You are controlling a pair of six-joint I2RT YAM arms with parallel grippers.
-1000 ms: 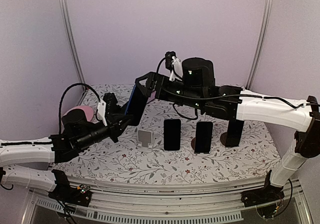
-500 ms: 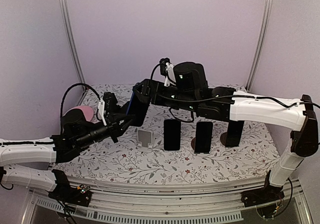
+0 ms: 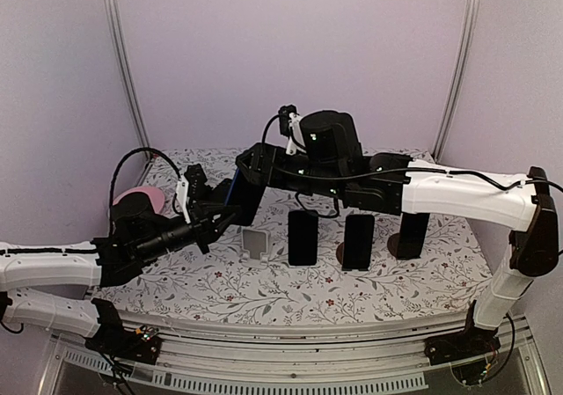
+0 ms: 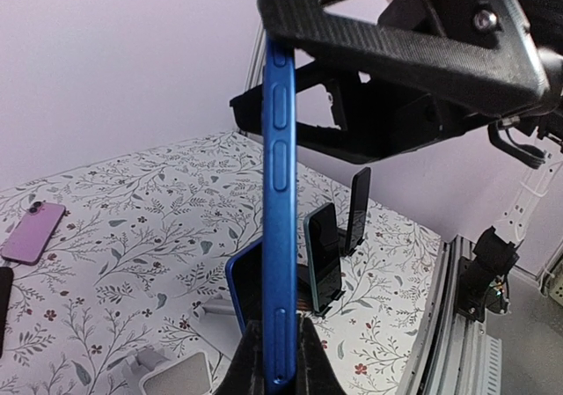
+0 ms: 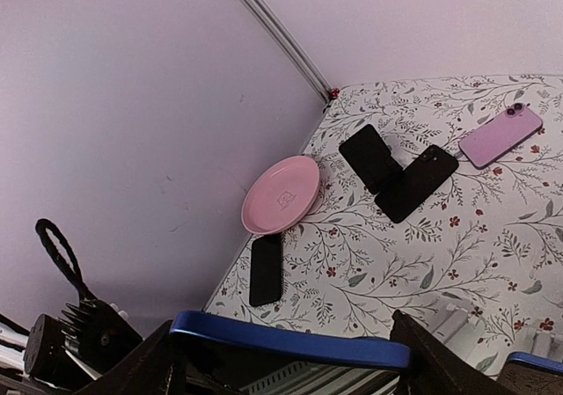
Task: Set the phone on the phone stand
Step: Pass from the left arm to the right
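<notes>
Here the left fingers (image 4: pixel 248 370) pinch the bottom of a thin blue phone (image 4: pixel 280 193), held upright. The right fingers (image 5: pixel 145 373) sit wide around its top; I cannot tell if they squeeze.

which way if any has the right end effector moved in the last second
Yes. In the top view the right end effector has shifted slightly left and down, closer to the white stand, which stayed put.
</notes>
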